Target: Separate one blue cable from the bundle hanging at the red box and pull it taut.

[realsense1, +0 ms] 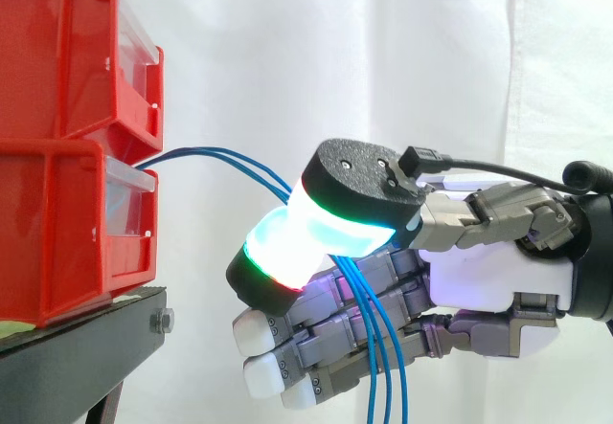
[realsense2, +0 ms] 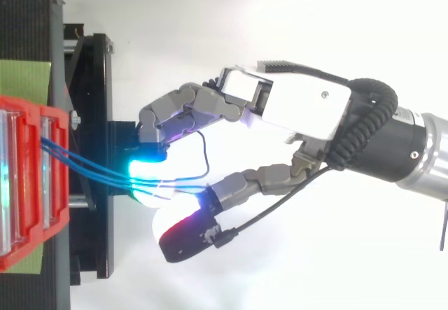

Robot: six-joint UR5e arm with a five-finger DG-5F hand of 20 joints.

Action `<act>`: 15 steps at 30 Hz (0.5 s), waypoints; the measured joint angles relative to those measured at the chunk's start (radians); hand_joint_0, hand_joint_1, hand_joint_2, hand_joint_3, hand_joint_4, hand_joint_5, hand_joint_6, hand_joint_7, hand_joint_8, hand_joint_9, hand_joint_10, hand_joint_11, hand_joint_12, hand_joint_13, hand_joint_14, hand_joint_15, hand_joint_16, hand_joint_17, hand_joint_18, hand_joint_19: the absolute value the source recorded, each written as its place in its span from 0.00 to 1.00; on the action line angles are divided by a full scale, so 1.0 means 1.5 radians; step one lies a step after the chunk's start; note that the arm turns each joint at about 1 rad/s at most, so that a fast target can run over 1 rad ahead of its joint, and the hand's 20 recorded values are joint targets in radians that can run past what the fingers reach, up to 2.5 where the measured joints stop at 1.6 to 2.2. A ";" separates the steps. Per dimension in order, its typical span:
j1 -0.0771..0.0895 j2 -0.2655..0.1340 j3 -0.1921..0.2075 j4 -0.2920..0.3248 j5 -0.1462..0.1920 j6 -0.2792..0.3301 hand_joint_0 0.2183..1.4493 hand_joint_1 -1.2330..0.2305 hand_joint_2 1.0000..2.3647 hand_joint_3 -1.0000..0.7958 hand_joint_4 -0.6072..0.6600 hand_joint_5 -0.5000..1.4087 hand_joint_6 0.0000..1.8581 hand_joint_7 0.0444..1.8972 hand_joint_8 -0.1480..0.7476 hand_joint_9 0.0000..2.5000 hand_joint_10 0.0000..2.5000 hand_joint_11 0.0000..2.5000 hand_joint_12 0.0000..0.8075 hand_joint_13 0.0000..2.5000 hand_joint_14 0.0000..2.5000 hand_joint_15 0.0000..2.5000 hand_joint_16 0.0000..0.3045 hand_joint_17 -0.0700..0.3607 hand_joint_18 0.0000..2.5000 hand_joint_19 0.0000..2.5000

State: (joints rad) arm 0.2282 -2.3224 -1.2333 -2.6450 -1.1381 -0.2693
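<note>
Three thin blue cables (realsense1: 230, 159) come out between the two stacked red bins (realsense1: 57, 223) and run right to my hand (realsense1: 488, 271). They pass between a cyan-glowing pad (realsense1: 359, 213) and a green-and-red-glowing pad (realsense1: 278, 252) that press together, then hang down in front of the curled lower fingers (realsense1: 254, 333). In the top view the cables (realsense2: 91, 166) lie close together from the bin (realsense2: 28, 184) to the pinch, slightly slack. My hand (realsense2: 308, 107) is curled round them, about a hand's width from the bins.
The bins sit on a black stand (realsense1: 77, 347) at the left, with a bolt at its corner. Behind everything hangs a white curtain (realsense1: 383, 51). A green sheet (realsense2: 24, 75) lies by the bins in the top view.
</note>
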 measured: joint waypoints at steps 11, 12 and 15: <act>0.000 0.009 0.000 -0.016 0.000 0.001 0.22 0.36 0.00 0.28 0.63 0.16 0.46 0.52 0.53 0.35 0.01 0.24 0.46 0.33 0.01 0.15 0.17 0.43 0.24 0.16; 0.000 0.010 0.000 -0.018 0.000 0.001 0.21 0.37 0.00 0.28 0.62 0.16 0.46 0.51 0.53 0.35 0.01 0.24 0.46 0.33 0.01 0.15 0.17 0.43 0.24 0.17; 0.000 0.010 0.000 -0.022 0.000 0.001 0.21 0.41 0.00 0.28 0.62 0.16 0.46 0.51 0.53 0.35 0.01 0.23 0.46 0.33 0.01 0.15 0.17 0.43 0.24 0.17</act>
State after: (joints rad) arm 0.2280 -2.3070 -1.2331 -2.6775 -1.1382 -0.2684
